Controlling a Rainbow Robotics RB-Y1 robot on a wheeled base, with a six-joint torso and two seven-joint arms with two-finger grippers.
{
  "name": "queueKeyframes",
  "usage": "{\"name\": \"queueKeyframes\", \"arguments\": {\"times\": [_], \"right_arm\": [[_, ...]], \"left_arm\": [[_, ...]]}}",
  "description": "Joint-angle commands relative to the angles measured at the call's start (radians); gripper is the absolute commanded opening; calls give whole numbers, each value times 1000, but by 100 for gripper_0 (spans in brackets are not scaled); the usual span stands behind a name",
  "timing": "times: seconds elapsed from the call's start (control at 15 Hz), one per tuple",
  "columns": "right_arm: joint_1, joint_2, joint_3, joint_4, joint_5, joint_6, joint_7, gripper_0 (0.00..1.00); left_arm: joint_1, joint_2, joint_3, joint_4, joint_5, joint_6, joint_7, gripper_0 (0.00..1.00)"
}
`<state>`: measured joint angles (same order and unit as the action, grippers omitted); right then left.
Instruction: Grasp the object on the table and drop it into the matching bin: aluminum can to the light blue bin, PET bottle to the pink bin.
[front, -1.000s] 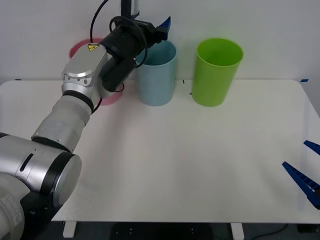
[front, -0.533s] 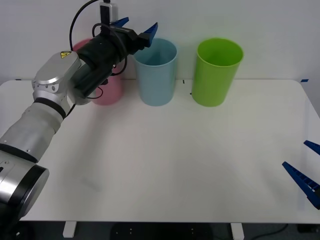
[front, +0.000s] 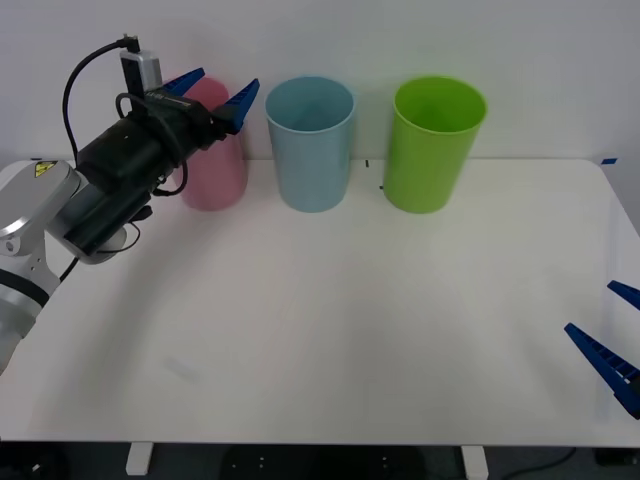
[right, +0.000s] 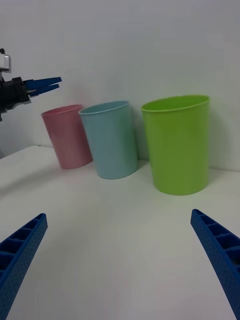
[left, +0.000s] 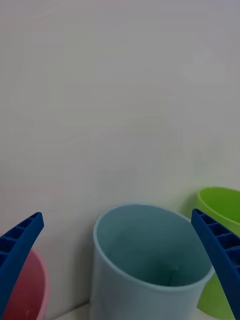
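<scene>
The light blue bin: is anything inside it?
The left wrist view looks into the light blue bin: its pale inner wall shows, with a faint shape low down that I cannot identify. The near rim covers the bottom, so I cannot tell.

This looks like a robotics lab or test room: a wide, plain white rectangular table (front: 330, 330) stands against a bare white wall (front: 520, 50), and along its far edge three tall plastic cup-shaped bins are lined up, pink (front: 215, 165), light blue (front: 312, 150) and bright green (front: 432, 150).
</scene>
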<state>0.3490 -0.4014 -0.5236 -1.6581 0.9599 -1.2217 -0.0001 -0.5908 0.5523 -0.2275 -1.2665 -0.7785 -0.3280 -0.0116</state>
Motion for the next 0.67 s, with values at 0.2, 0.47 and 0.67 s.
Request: {"name": "queueKeyframes", "arguments": {"times": [0.2,0.47,0.67], "right_arm": [[0,0,0,0,0,0,0,100],[0,0,0,0,0,0,0,100],[0,0,0,0,0,0,0,100]], "left_arm": [[215,57,142,-137,-1,-120,-5,100],[414,61,329,-214,-54,-301,-10,100],[556,61,438,-294,-84,-373,-5,100]]}}
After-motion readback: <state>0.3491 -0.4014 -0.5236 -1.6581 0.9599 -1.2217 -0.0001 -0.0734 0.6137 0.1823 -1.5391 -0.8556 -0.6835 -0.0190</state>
